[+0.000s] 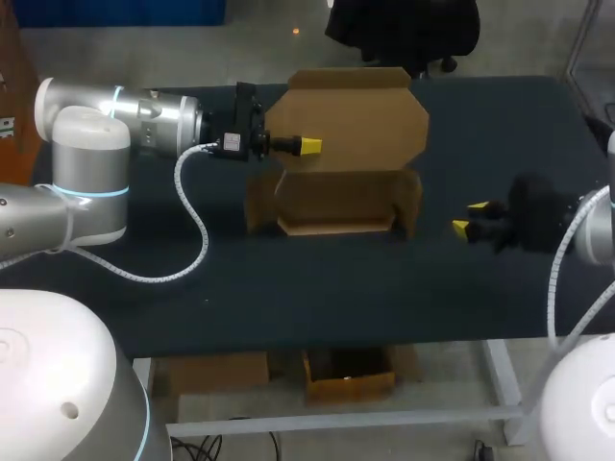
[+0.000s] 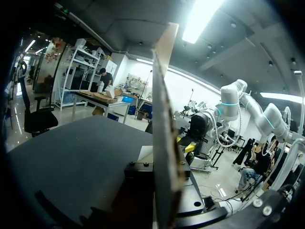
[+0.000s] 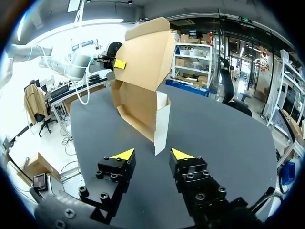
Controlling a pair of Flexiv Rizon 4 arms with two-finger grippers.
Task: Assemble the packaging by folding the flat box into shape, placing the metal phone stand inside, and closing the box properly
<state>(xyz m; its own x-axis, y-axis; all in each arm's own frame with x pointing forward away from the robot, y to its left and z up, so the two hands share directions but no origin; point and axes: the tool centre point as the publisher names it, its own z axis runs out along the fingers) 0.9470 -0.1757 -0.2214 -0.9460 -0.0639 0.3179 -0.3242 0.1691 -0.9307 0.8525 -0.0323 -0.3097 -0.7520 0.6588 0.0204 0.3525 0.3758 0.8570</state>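
Head view: folding is in hand, the half-formed box (image 1: 336,204) mid-table (image 1: 288,288), my left gripper (image 1: 309,146) pinching its raised lid flap (image 1: 360,115) at 9 o'clock, my right gripper (image 1: 469,218) spread at 3 o'clock, next, I judge, squaring the side walls.

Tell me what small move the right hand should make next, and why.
Probably ease the right hand toward the side flap facing it: it is open and apart from the box, while the left hand holds the lid upright.
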